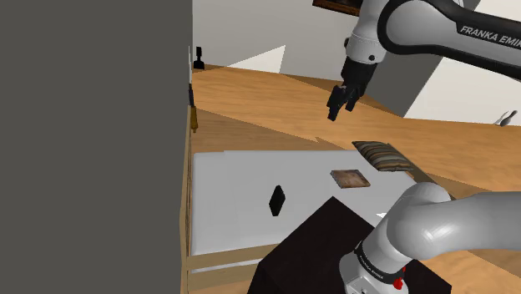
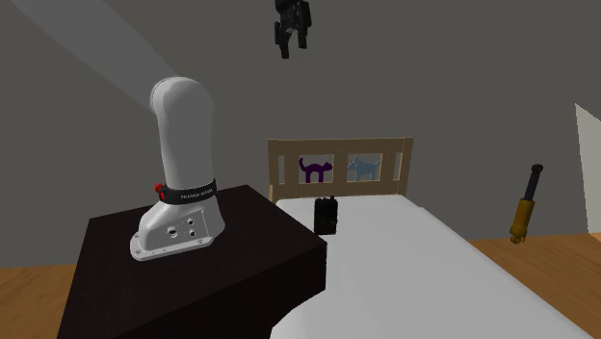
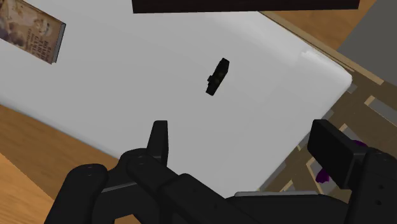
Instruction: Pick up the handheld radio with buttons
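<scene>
Well, the little black radio (image 1: pixel 277 200) sits on the white bed (image 1: pixel 225 184); the gripper (image 1: pixel 336 104) hangs high up, well apart from it, fingers wide and holding nothing, so it should come down, line up with the radio's thin sides, then close gently; the arm (image 1: pixel 417 21) says "FRANKA EMI".

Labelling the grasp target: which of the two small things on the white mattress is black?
The handheld radio, black all over, towards the shoulder view's left. The other, a flat square thing, is brown.
</scene>
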You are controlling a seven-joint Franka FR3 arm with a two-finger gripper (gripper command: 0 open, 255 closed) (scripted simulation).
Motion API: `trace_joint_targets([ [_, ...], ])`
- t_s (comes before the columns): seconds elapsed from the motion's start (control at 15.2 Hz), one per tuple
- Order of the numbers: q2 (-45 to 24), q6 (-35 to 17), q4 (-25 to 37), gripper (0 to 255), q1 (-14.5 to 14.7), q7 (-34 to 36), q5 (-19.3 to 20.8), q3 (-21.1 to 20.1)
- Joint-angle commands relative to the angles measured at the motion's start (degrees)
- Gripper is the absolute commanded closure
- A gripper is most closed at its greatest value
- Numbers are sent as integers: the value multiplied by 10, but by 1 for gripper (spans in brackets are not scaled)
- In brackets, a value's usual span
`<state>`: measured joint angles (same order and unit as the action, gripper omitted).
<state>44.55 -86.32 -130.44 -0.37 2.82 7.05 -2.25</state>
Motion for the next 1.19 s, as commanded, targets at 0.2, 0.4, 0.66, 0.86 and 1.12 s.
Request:
trace_joint_targets([
  [0.2, 11, -63, -66, 0, -6, 24, -3, 1],
  [0.4, 14, -128, -127, 0, -12, 49, -6, 1],
  [0.66, 3, -220, -198, 0, -21, 81, -7, 1],
  [0.86, -18, -295, -244, 0, -29, 106, -8, 0],
  [1.12, -68, -404, -292, 0, -41, 141, -6, -3],
])
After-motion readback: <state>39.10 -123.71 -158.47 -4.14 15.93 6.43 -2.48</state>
